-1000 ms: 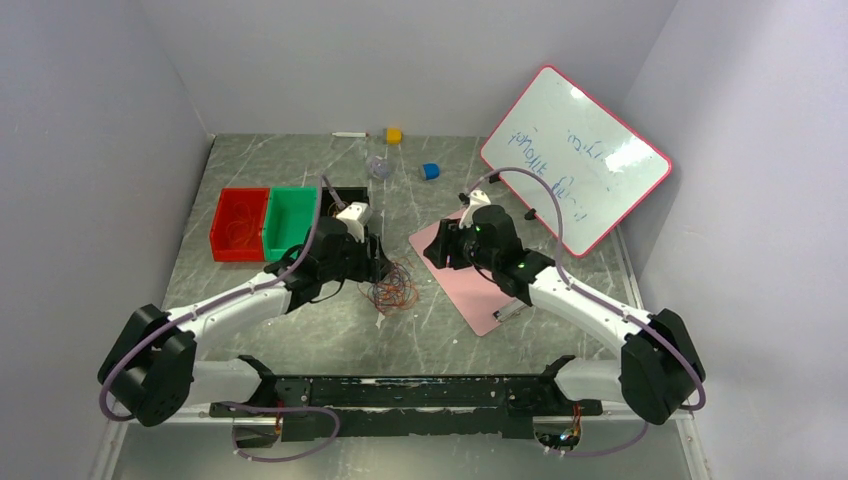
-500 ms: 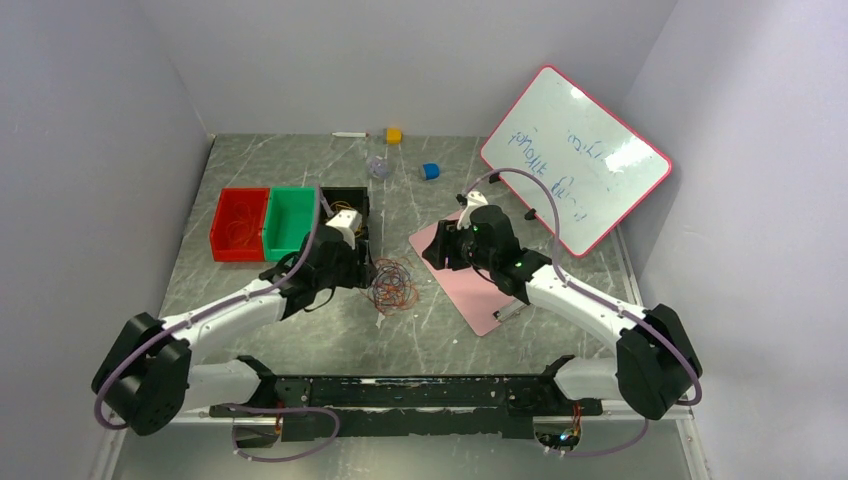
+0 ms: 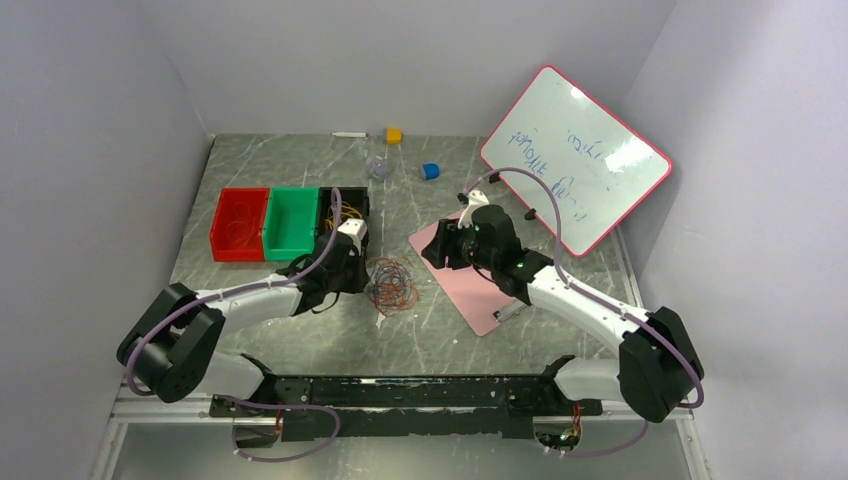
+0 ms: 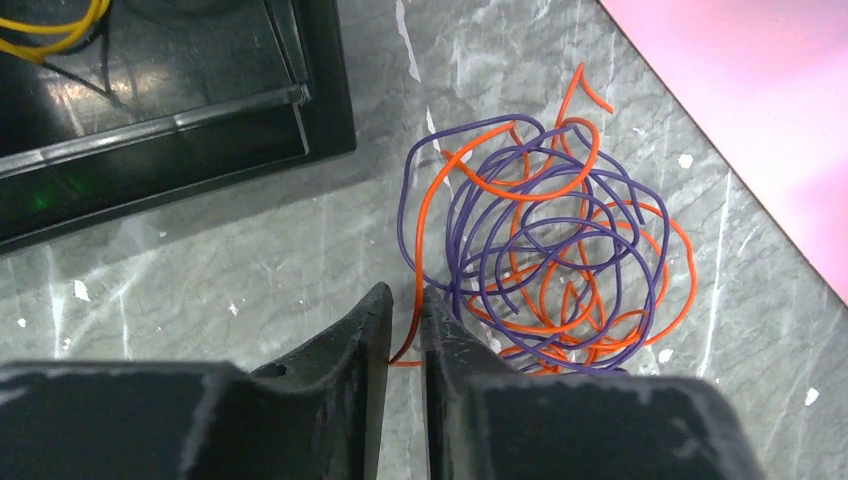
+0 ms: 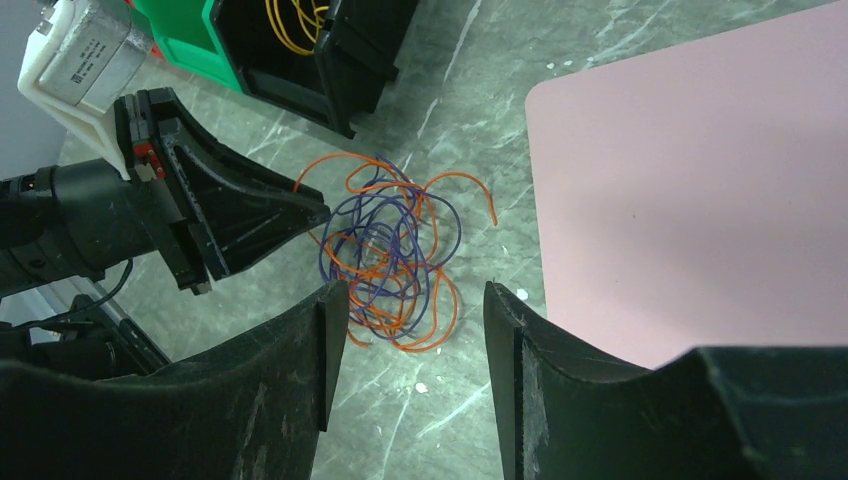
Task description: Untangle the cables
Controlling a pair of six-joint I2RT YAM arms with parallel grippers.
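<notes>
A tangle of orange and purple cables (image 3: 392, 285) lies on the marble table between the two arms. From the left wrist the tangle (image 4: 545, 260) fills the right half of the view. My left gripper (image 4: 405, 295) sits at its left edge, jaws drawn together on one orange strand (image 4: 428, 205); the same gripper (image 5: 318, 212) shows in the right wrist view. My right gripper (image 5: 410, 290) hovers open above and to the right of the tangle (image 5: 390, 250), holding nothing. A yellow cable (image 4: 50, 30) lies coiled in the black bin (image 3: 350, 203).
Red bin (image 3: 240, 223) and green bin (image 3: 291, 222) stand left of the black one. A pink mat (image 3: 470, 275) lies under the right arm. A whiteboard (image 3: 575, 160) leans at the back right. A yellow block (image 3: 394, 135) and a blue object (image 3: 430, 171) sit at the back.
My left gripper came down at the tangle's left edge and closed on an orange strand. The right arm has hardly moved.
</notes>
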